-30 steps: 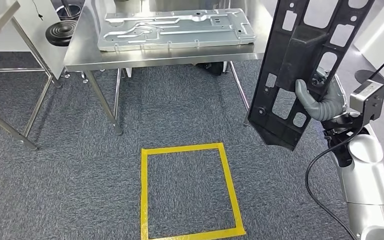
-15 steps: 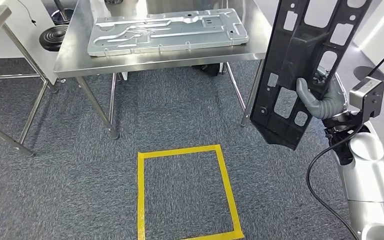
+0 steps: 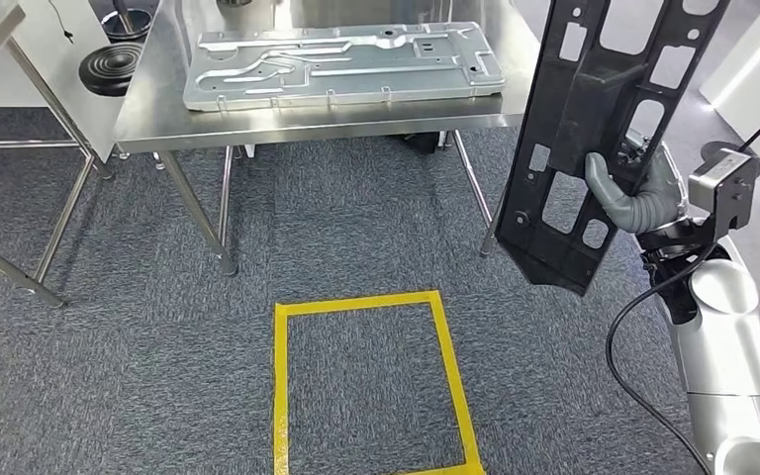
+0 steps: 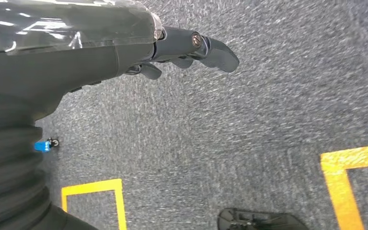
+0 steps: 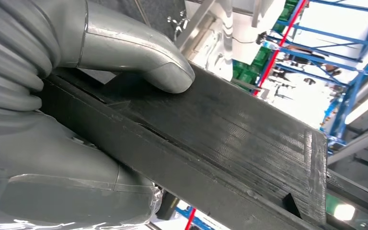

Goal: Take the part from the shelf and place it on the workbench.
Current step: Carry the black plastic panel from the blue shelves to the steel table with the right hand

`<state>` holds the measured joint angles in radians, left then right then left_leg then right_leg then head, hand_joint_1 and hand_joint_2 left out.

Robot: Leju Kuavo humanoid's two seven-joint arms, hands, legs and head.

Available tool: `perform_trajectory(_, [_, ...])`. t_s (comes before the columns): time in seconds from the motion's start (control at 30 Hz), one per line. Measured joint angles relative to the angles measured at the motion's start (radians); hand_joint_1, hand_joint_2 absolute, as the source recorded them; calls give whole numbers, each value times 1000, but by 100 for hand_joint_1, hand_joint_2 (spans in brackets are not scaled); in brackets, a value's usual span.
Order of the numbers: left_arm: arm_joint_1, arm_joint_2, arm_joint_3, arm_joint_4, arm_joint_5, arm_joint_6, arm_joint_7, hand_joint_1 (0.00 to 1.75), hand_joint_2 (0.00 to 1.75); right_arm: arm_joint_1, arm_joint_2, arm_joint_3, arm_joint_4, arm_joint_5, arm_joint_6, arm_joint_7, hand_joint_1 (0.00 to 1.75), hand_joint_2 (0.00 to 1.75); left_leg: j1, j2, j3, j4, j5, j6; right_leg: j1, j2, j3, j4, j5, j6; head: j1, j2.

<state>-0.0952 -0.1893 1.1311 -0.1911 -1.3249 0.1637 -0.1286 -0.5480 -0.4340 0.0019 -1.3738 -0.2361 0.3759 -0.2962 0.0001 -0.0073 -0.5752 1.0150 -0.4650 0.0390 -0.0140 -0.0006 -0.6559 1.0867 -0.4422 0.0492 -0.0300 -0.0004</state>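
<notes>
The black part (image 3: 594,139), a long plastic panel with rectangular cut-outs, is gripped by the right hand (image 3: 638,203) and held nearly upright, tilted a little, off the floor and to the right of the workbench (image 3: 158,109). In the right wrist view the grey thumb (image 5: 143,62) is pressed flat on the part's (image 5: 230,143) dark ribbed face, and the rest of the hand is wrapped beneath its edge. Beyond the fingers, on the steel workbench, a silver stamped metal plate (image 3: 341,64) is laid flat. Below the gripped part, a yellow tape square (image 3: 371,381) is marked on the grey carpet (image 3: 109,376). The left hand (image 4: 182,48) is seen above the carpet with its dark fingers (image 4: 215,50) stretched out, nothing being held by them.
</notes>
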Motion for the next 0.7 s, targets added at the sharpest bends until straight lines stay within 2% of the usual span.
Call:
perform_trajectory(0.03, [0,0,0,0,0,0,0,0,175,-4,0,1,1,0,0,0,171,175,-2,0,2,2,-4,-4,3,0,21,-46,15,-6,0,0])
perform_trajectory(0.07, [0,0,0,0,0,0,-1,0,175,-7,0,1,3,0,1,0,171,175,-3,0,3,2,-8,-8,6,0,31,-69,16,-12,0,0])
perform_trajectory(0.1, [-1,0,0,0,0,0,-1,0,175,-9,0,2,4,0,1,0,171,175,-4,0,4,1,-10,-13,9,1,33,-72,12,-18,0,0])
perform_trajectory(0.2, [-1,0,0,0,0,0,-1,0,175,-12,0,2,6,1,2,0,171,175,-3,2,4,13,-26,-29,3,2,43,-83,9,-36,0,0])
perform_trajectory(0.27, [-1,0,0,0,0,0,-2,0,175,-14,0,3,7,0,2,0,171,175,-1,2,-36,101,-70,-38,0,1,54,-88,5,-47,0,0])
perform_trajectory(0.33, [0,0,0,0,0,0,-1,0,175,-15,0,3,10,0,3,-1,171,175,2,2,-112,240,-121,-43,1,0,61,-88,-1,-52,0,0])
perform_trajectory(0.37, [1,0,0,0,0,0,-1,0,175,-15,0,4,11,0,3,-1,171,175,2,2,-142,287,-127,-44,2,1,65,-88,-5,-52,0,0])
perform_trajectory(0.4, [2,0,0,0,1,-1,-1,0,175,-14,0,4,13,0,3,-1,171,175,2,2,-155,294,-112,-44,2,1,70,-88,-9,-52,0,0])
perform_trajectory(0.43, [3,0,0,0,1,-1,0,0,175,-14,0,4,14,0,3,-1,171,175,2,2,-147,261,-76,-42,2,2,78,-88,-15,-50,0,0])
perform_trajectory(0.5, [3,0,0,0,1,-1,-1,0,175,-16,0,4,17,-1,2,-1,171,175,1,1,-92,122,11,-33,3,4,94,-88,-27,-45,0,0])
perform_trajectory(0.53, [3,1,0,0,1,-1,-1,0,175,-18,0,4,19,-1,1,-1,171,175,0,1,-67,62,34,-29,5,5,98,-86,-32,-41,0,0])
perform_trajectory(0.57, [3,1,0,0,1,-2,-1,0,175,-21,0,4,21,-2,0,-2,171,175,-2,1,-53,26,44,-25,6,6,98,-85,-35,-36,0,0])
perform_trajectory(0.63, [3,1,0,0,2,-2,-1,0,175,-23,0,4,26,-3,-2,-3,171,175,-6,0,-47,8,37,-17,7,7,96,-86,-37,-24,0,0])
perform_trajectory(0.7, [3,1,0,0,1,-2,-2,0,175,-24,-3,4,29,-3,-2,-3,171,175,-2,0,-40,1,36,-7,3,5,95,-78,-48,-12,0,0])
